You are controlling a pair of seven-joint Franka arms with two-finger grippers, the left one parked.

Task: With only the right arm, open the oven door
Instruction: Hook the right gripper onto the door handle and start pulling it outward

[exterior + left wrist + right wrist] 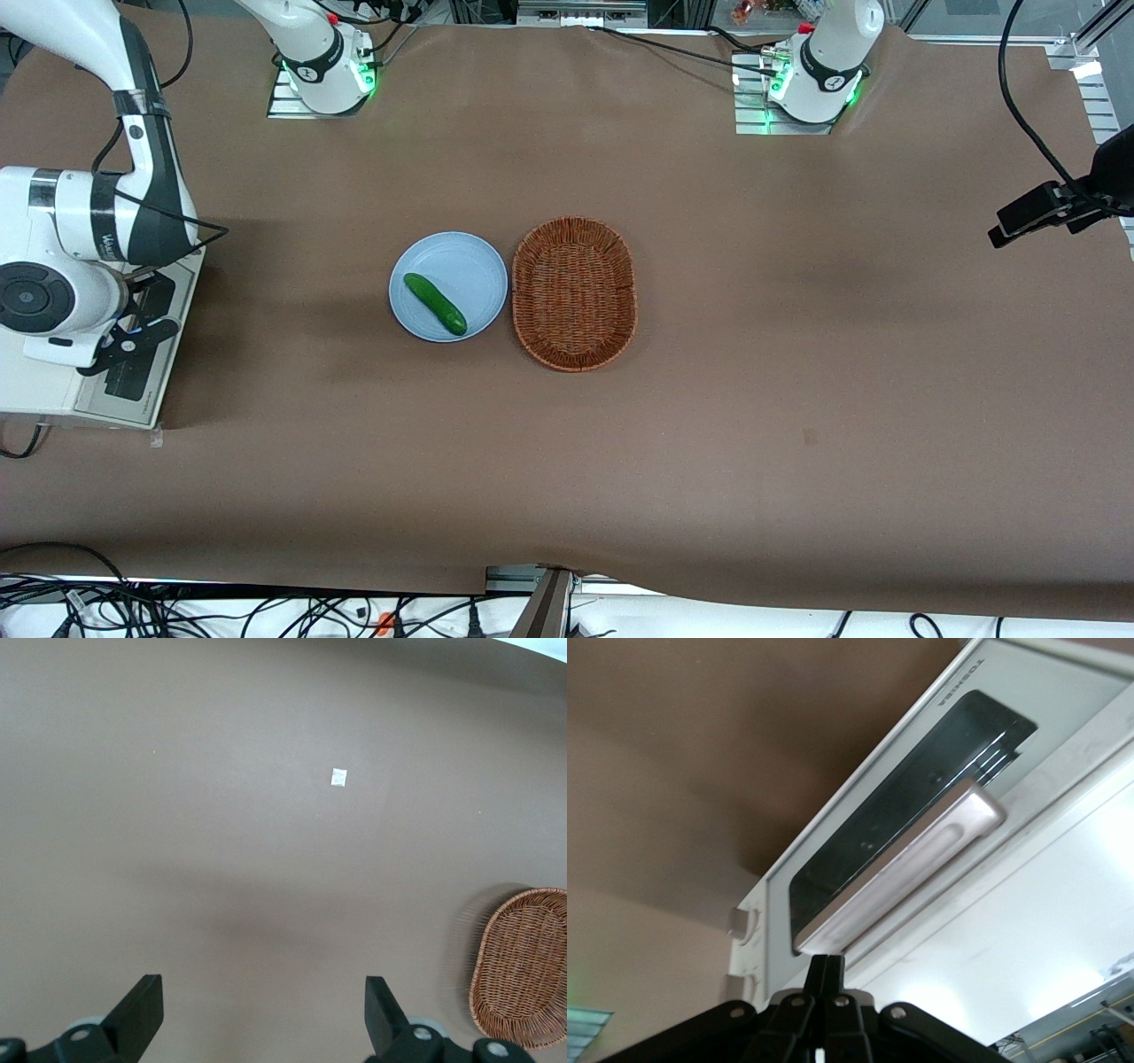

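This is a robotics lab, not a kitchen, whatever the props suggest. Two white robot arms are bolted to metal base plates [780, 102] on a broad bench [797, 372] draped in plain brown cloth, green status lights glowing at their bases. Loose black cables [177, 602] pile along the bench edge nearest the front camera, and aluminium framing [1085, 62] rims the setup. A black gripper points in from the parked arm's end. The household things look staged: a small white toaster oven [84, 390], a blue plate [448, 286] with a cucumber [435, 303], and a wicker basket [575, 293].
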